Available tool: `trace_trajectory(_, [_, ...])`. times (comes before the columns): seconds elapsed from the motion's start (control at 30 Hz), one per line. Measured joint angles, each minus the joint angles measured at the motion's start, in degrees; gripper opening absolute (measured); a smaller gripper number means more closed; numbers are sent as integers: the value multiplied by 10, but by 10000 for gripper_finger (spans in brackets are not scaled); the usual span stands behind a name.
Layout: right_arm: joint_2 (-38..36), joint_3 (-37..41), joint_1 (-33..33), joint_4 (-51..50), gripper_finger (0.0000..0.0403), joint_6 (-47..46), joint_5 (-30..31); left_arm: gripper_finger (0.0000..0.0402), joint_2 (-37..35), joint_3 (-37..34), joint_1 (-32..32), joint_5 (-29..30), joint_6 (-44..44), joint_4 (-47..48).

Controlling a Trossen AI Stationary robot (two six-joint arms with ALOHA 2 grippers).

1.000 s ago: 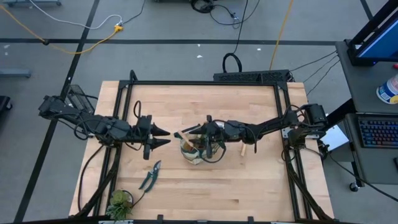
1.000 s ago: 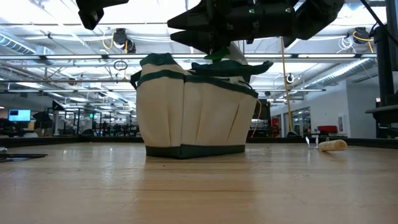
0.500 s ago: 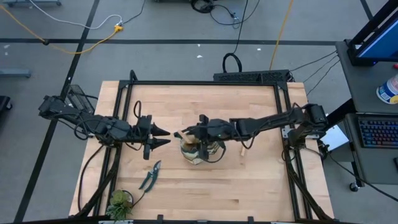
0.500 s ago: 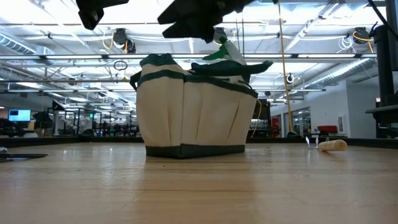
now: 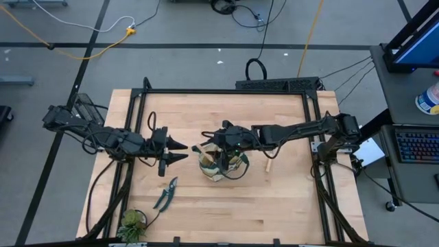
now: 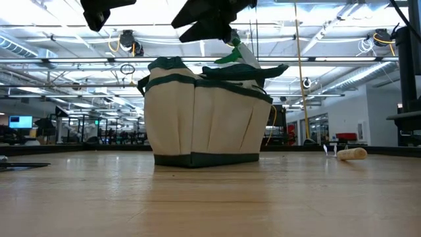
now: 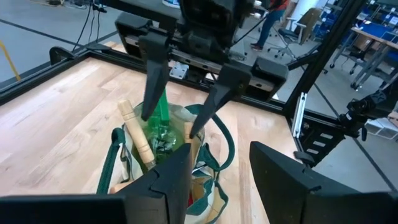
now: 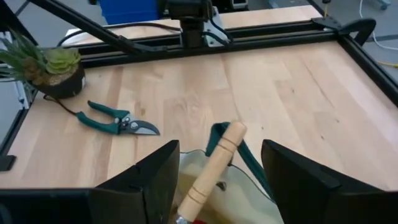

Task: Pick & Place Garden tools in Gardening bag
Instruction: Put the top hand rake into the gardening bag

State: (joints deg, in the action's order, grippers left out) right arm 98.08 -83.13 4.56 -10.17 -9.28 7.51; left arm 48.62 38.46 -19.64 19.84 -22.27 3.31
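The beige gardening bag (image 5: 221, 168) with green trim stands on its base mid-table. A green spray bottle (image 7: 161, 121) and a wooden-handled tool (image 7: 137, 134) stick up out of it. My right gripper (image 7: 169, 124) hovers open just above the bag's top (image 6: 204, 72), slanting down, a finger on either side of a wooden handle and touching nothing. My left gripper (image 5: 184, 151) waits open and bare to the bag's left, above the table. Pruning shears (image 5: 165, 194) lie flat near the front left. A wooden-handled tool (image 5: 268, 165) lies on the table right of the bag.
A small potted plant (image 5: 132, 225) stands at the table's near left corner, close to the shears. A black frame (image 5: 226, 90) runs along the table's far and side edges. Bare wood lies in front of the bag and to its right.
My right gripper has risen from the bag's mouth, tipped from near level to slanting down, and shifted a little toward the table's left. The spray bottle stays standing in the bag. The bag has not moved.
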Motion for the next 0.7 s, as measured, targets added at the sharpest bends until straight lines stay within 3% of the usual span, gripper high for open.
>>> trace_trajectory(0.43, [36,-9,-18,17,224,-3,-57,166,0,0,0,12,-4,18])
trace_trajectory(0.7, [75,-35,-23,-30,224,1,-61,166,0,0,1,12,-38,55])
